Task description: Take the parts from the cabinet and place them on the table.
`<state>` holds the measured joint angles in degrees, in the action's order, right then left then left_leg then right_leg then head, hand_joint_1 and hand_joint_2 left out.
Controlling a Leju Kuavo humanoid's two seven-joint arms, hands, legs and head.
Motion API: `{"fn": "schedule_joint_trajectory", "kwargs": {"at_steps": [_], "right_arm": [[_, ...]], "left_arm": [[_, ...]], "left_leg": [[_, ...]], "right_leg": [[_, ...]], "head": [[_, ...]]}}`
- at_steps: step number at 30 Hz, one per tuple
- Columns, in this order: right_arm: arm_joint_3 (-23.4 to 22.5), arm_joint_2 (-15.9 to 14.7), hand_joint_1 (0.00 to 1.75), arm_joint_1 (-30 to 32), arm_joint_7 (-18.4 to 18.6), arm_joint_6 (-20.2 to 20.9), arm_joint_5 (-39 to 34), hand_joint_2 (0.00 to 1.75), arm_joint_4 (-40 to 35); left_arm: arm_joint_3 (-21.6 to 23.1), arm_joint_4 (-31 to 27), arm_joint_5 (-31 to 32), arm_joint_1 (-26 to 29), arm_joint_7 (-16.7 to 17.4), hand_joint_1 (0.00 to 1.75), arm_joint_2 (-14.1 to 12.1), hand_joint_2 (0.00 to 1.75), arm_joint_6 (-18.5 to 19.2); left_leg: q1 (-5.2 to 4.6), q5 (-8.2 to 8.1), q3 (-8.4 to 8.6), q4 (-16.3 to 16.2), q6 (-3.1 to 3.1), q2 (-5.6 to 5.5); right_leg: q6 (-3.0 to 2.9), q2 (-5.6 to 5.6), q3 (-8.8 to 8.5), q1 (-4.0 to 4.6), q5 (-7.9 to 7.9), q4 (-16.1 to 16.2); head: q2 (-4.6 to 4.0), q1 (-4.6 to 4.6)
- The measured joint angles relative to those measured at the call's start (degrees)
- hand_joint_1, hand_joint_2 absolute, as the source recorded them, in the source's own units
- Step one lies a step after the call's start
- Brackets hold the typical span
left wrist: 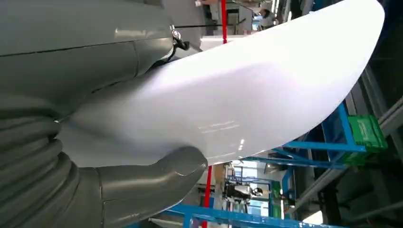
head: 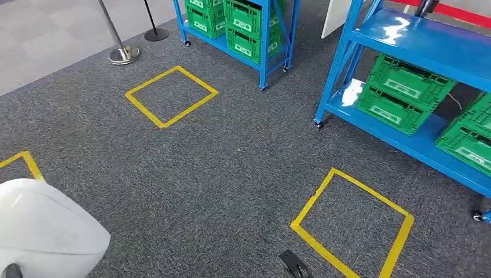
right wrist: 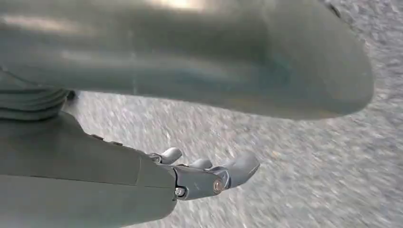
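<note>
Head view: grey carpet [head: 231,174] with yellow tape squares [head: 171,95], one near the middle and one low on the right [head: 353,223]. Two blue racks stand on casters — the far rack [head: 263,40] and the near rack [head: 405,52] at right — both holding green crates [head: 399,92]. A stanchion base [head: 123,55] sits at upper left. A white smooth part [head: 46,231] fills the lower-left corner, well clear of both racks, with open carpet ahead of it.

Left wrist view: the left hand [left wrist: 95,118] grips that white part [left wrist: 247,90] — thumb [left wrist: 161,175] pressed under its curved edge, grey fingers [left wrist: 119,47] on the opposite face. Blue rack beams and a green crate lie beyond its tip.

Right wrist view: the right hand [right wrist: 190,156] hangs over blurred carpet, its fingers [right wrist: 228,173] partly curled, apart from the thumb [right wrist: 266,66], holding nothing and touching nothing.
</note>
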<state>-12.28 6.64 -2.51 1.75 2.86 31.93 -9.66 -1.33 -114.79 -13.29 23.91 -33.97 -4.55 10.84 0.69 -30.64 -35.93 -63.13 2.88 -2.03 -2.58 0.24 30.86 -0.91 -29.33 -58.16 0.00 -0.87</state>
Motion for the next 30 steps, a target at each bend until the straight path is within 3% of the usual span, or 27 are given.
{"fn": "schedule_joint_trajectory", "kwargs": {"at_steps": [2, 3, 4, 5, 6, 7, 8, 9, 12, 13, 14, 15, 16, 18, 19, 20, 22, 23, 24, 26, 28, 29, 30], "right_arm": [[0.00, -0.13, 0.00, -0.19, -1.01, -0.52, -0.61, 0.00, 0.00], [0.00, -0.20, 0.00, -0.43, -1.57, -0.55, -1.14, 0.00, 0.00], [0.00, -0.28, 0.00, -0.68, -2.01, -0.63, -1.79, 0.00, -0.02], [-0.06, -0.28, 0.00, -0.86, -2.40, -0.65, -2.55, 0.00, -0.02], [-0.24, -0.26, 0.00, -0.97, -2.73, -0.68, -3.08, 0.00, -0.02], [-0.39, -0.24, 0.00, -0.98, -2.99, -0.57, -3.28, 0.00, -0.02], [-0.39, -0.22, 0.00, -0.89, -3.08, -0.46, -2.99, 0.00, -0.02], [-0.39, -0.17, 0.00, -0.69, -2.90, -0.30, -2.29, 0.00, 0.00], [0.13, 0.00, 0.00, -0.59, 0.15, -0.02, 0.79, 0.00, 0.00], [0.26, 0.09, 0.00, -0.60, 0.92, -0.06, 1.25, 0.00, -0.04], [0.26, 0.02, 0.00, -0.54, 1.40, -0.26, 1.36, 0.00, -0.04], [0.26, 0.00, 0.00, -0.42, 1.69, -0.65, 0.92, 0.00, -0.04], [0.24, -0.09, 0.00, -0.23, 1.82, -0.85, 0.04, 0.00, -0.04], [0.02, -0.46, 0.00, 0.38, 1.42, -1.46, -1.71, 0.00, -0.04], [-0.41, -0.68, 0.00, 0.60, 0.92, -1.70, -2.79, 0.00, -0.04], [-0.89, -0.96, 0.00, 0.64, 0.61, -1.83, -3.56, 0.00, -0.04], [-2.01, -1.53, 0.00, 0.50, 1.05, -2.69, -5.36, 0.00, -0.04], [-2.73, -1.70, 0.00, 0.52, 1.79, -2.89, -5.96, 0.00, -0.04], [-3.33, -1.90, 0.00, 0.65, 2.43, -2.88, -6.23, 0.00, 0.00], [-4.22, -2.10, 0.00, 0.56, 4.26, -2.78, -6.05, 0.00, 0.00], [-4.59, -2.32, 0.00, 0.62, 4.83, -2.56, -5.94, 0.00, -0.02], [-4.66, -2.34, 0.00, 0.53, 4.77, -2.40, -5.92, 0.00, -0.02], [-4.74, -2.45, 0.00, 0.50, 4.70, -2.40, -5.88, 0.00, -0.02]], "left_arm": [[-0.06, 0.09, -0.70, 0.28, -0.22, 1.75, 0.00, 1.75, 0.81], [-0.06, 0.29, -1.12, 0.27, -0.37, 1.75, 0.00, 1.75, 1.27], [-0.06, 0.67, -1.61, 0.09, -0.41, 1.75, 0.00, 1.75, 1.96], [-0.04, 1.20, -2.18, -0.43, -0.33, 1.75, 0.02, 1.75, 2.66], [-0.04, 1.75, -2.49, -1.42, -0.24, 1.75, 0.04, 1.75, 3.19], [-0.04, 2.63, -2.67, -2.40, -0.13, 1.75, 0.15, 1.75, 3.82], [-0.02, 3.26, -2.64, -3.38, -0.13, 1.75, 0.28, 1.75, 4.22], [0.02, 3.96, -2.60, -4.37, -0.04, 1.75, 0.44, 1.75, 4.48], [0.07, 6.01, -2.38, -6.31, 0.31, 1.75, 1.31, 1.75, 4.65], [0.07, 6.45, -2.38, -6.66, 0.26, 1.75, 1.55, 1.75, 4.65], [0.09, 6.78, -2.36, -6.96, 0.07, 1.75, 2.12, 1.75, 4.65], [0.09, 7.08, -2.38, -7.67, -0.15, 1.75, 2.58, 1.75, 4.57], [0.09, 7.52, -2.53, -8.23, -0.17, 1.75, 3.00, 1.75, 4.59], [0.09, 8.51, -3.23, -8.79, -0.37, 1.75, 3.91, 1.75, 5.60], [0.09, 9.13, -3.13, -9.15, -0.87, 1.75, 4.20, 1.75, 6.35], [0.09, 9.55, -2.69, -9.57, -1.20, 1.75, 4.37, 1.75, 6.75], [0.04, 10.16, -1.46, -10.64, -1.29, 1.75, 4.81, 1.75, 6.64], [0.04, 10.30, -0.62, -11.01, -1.27, 1.75, 5.14, 1.75, 6.45], [0.02, 10.36, 0.14, -11.22, -1.29, 1.75, 5.38, 1.75, 6.14], [-0.11, 10.16, 2.05, -10.94, -1.79, 1.75, 5.86, 1.75, 4.42], [-0.81, 9.92, 2.54, -9.88, -2.27, 1.75, 6.29, 1.75, 3.48], [-1.25, 9.86, 2.51, -9.57, -2.45, 1.75, 6.42, 1.75, 3.08], [-1.66, 9.77, 2.38, -9.44, -2.69, 1.75, 6.62, 1.75, 2.86]], "left_leg": [[0.19, -4.36, -4.14, -8.69, 0.46, 1.29], [0.28, -5.30, -5.69, -12.06, 0.66, 1.43], [0.29, -4.75, -5.62, -12.24, 0.74, 1.54], [0.30, -3.16, -4.34, -10.00, 0.76, 1.76], [0.30, -0.70, -1.61, -5.17, 0.64, 2.22], [0.25, 1.40, 1.45, 0.13, 0.50, 3.56], [0.08, 2.34, 4.03, 4.56, 0.08, 6.43], [-0.20, 2.35, 4.12, 4.83, -0.40, 6.80], [-0.71, 2.52, 3.29, 4.80, -1.48, 4.71], [-0.47, 2.79, 3.59, 5.43, -1.98, 3.92], [-0.11, 3.18, 4.26, 5.77, -2.27, 3.39], [-0.02, 3.37, 4.15, 5.79, -2.58, 2.79], [-0.02, 3.48, 4.04, 5.75, -2.84, 2.05], [-0.18, 3.43, 3.84, 5.63, -2.98, 0.38], [-0.19, 3.43, 3.72, 5.44, -2.97, -0.63], [-0.19, 3.39, 3.68, 5.24, -2.95, -1.58], [-0.11, 3.17, 3.67, 4.73, -2.65, -3.48], [-0.01, 3.00, 3.60, 4.39, -2.40, -4.23], [-0.28, 2.86, 3.18, 4.09, -2.00, -4.76], [0.03, 3.16, 2.77, 4.26, -1.23, -6.00], [0.22, 3.53, 2.27, 4.87, -0.32, -7.27], [0.24, 3.33, 2.28, 4.42, -0.29, -6.27], [-0.17, 2.19, 1.58, 2.93, -0.26, -2.64]], "right_leg": [[-0.19, -1.96, 0.07, 0.25, -0.12, -0.02], [-0.22, -3.06, 0.12, 0.30, -0.17, -0.04], [-0.18, -3.84, 0.11, 0.34, -0.20, -0.05], [-0.06, -4.66, 0.08, 0.36, -0.28, -0.05], [0.08, -5.59, -0.08, 0.36, -0.36, -0.06], [0.30, -6.39, -0.30, 0.36, -0.51, -0.09], [0.53, -7.09, -0.56, 0.51, -0.66, -0.17], [1.01, -7.69, -0.65, 0.82, -1.00, -0.25], [1.91, -9.23, -1.19, 0.46, -0.92, 0.05], [2.42, -9.82, -1.52, 0.55, -1.19, 0.11], [2.82, -6.56, -1.22, 0.09, -1.92, -0.79], [2.85, -3.09, -0.02, 0.09, -3.80, -3.54], [2.92, -1.32, 2.05, 0.06, -6.10, -8.00], [3.05, -0.40, 6.32, 0.09, -9.10, -16.31], [3.02, -0.29, 7.33, 0.08, -8.72, -17.61], [2.96, -0.23, 6.96, 0.06, -6.99, -16.15], [2.80, 0.74, 3.03, -0.14, -1.08, -6.55], [2.70, 2.80, 1.26, -0.35, 0.30, -2.09], [2.65, 5.21, 0.79, -0.33, -0.83, -1.41], [2.21, 3.90, 0.85, 0.05, -0.67, -1.45], [1.32, 2.74, 0.38, 0.13, -0.40, -1.12], [0.71, 1.87, 0.30, -0.29, 0.01, -0.50], [0.49, 1.22, 0.16, -0.16, 0.06, -0.28]], "head": [[0.00, 0.00], [0.00, 0.00], [0.00, 0.00], [0.00, 0.00], [0.00, 0.00], [0.00, 0.00], [0.00, 0.00], [0.00, -0.13], [0.00, -0.11], [0.00, -0.09], [0.00, -0.18], [0.00, -0.26], [0.00, -0.42], [0.00, -0.44], [0.00, -0.42], [0.00, -0.44], [0.00, -0.44], [0.00, -0.44], [0.00, -0.37], [0.00, -0.35], [0.00, -0.35], [0.00, -0.33], [0.00, -0.28]]}}
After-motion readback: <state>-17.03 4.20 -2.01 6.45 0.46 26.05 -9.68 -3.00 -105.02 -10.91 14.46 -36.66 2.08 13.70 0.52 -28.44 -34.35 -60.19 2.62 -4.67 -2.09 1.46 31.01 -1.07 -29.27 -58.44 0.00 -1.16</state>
